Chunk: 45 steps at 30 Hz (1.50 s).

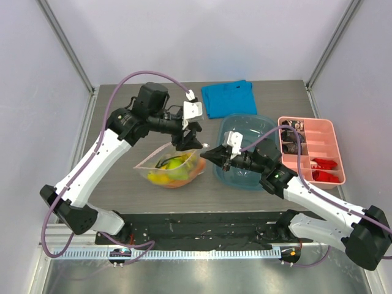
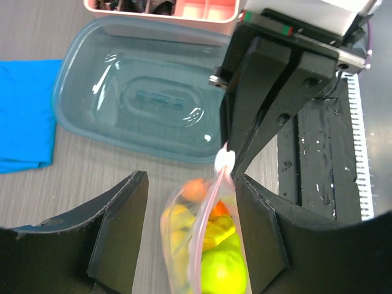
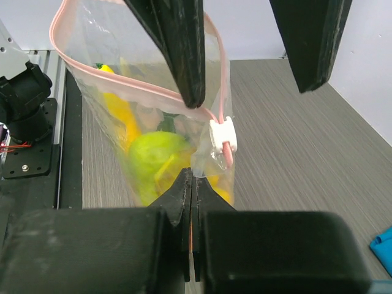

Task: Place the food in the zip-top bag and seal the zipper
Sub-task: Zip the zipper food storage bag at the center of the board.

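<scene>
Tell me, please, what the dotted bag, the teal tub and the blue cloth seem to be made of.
Zip-top bag: thin, soft, clear plastic film, glossy. The food shows through it and it creases.
Tub: stiffer translucent teal plastic, shiny, with sharp highlights and a moulded base.
Cloth: probably textile, matte, folded flat with soft edges. The weave is too small to tell.

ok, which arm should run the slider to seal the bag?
Left, probably: left gripper is open astride the zipper beside the slider; right gripper is shut on the zip-top bag's corner, anchoring it.
</scene>
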Available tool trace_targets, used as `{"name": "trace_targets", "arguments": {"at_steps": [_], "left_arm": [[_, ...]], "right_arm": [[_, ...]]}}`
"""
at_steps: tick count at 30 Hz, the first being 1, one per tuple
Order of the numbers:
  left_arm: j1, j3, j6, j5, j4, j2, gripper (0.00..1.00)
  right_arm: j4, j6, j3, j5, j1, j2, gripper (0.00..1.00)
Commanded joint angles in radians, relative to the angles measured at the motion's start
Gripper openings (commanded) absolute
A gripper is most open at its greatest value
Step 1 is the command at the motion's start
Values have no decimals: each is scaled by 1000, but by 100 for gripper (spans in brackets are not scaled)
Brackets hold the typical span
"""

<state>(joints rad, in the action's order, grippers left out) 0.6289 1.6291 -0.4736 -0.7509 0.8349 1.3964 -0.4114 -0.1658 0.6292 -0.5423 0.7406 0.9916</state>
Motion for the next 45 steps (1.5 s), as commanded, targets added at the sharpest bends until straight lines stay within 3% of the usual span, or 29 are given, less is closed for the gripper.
{"name": "trace_targets", "arguments": {"at_steps": [1, 6, 17, 23, 26, 32, 34, 35, 38, 41, 45], "left_arm": [[34, 67, -37, -4, 36, 9, 62], [75, 46, -14, 1, 15, 1, 59], [134, 5, -42, 122, 9, 10, 36], [130, 26, -103, 218, 70, 6, 6], [130, 26, -148, 240, 105, -13, 0], [126, 6, -122, 210, 127, -42, 0], [126, 2, -94, 180, 92, -51, 0], [126, 2, -86, 165, 83, -56, 0], [126, 20, -69, 118, 85, -47, 0], [127, 25, -65, 61, 90, -46, 0], [127, 32, -48, 5, 89, -43, 0]], "right_arm": [[-23, -18, 52, 22, 9, -30, 1], [-20, -17, 56, 24, 13, -31, 1], [-15, -11, 70, 31, 22, -28, 1], [-12, -18, 52, 61, 22, -50, 1], [-6, -17, 37, 82, 22, -70, 1], [32, -17, 39, 99, 22, -85, 1], [66, -23, 55, 71, 20, -74, 19], [75, -24, 63, 67, 22, -73, 37], [71, -34, 75, 70, 22, -70, 58], [72, -37, 96, 67, 22, -58, 71], [65, -29, 127, 24, 22, -36, 73]]}}
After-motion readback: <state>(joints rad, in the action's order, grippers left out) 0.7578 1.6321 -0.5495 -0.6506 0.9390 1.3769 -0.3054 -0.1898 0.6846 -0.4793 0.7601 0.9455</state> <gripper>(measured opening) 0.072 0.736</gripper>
